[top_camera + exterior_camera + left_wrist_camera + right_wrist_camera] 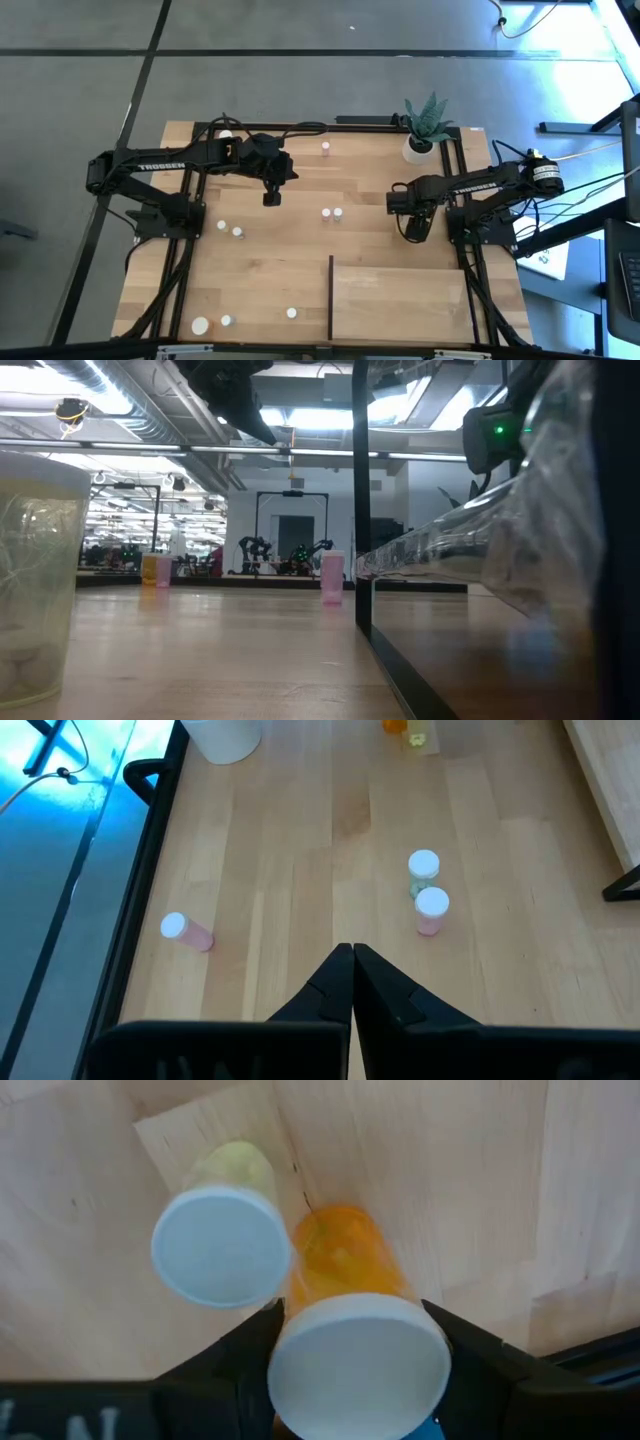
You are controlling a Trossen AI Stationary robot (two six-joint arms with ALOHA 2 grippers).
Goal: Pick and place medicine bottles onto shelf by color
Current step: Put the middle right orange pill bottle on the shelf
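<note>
Holding an orange bottle (pixel 345 1280) between the fingers of my right gripper (pixel 416 231), I hang over the right part of the surface (pixel 270 270), just short of the shelf's far edge. A pale yellowish bottle (pixel 222 1240) stands touching it on the side, so I judge the clean move is a straight lift before any sideways travel; dragging would tip that neighbour. I should keep the squeeze even below the white cap, since the bottle is round and could roll in my grip.

My left gripper (pixel 272 192) hangs clenched and empty over the far middle of the surface, with two white-capped bottles (pixel 427 892) standing ahead of it and a pink one (pixel 188 931) standing nearer the far edge.

The shelf (pixel 400 300) fills the near right corner and looks bare, its dark upright (pixel 330 298) on the side facing the middle. Coming from the far edge avoids that upright. The plant pot (pixel 420 148) sits at the far right corner, clear of my path.
</note>
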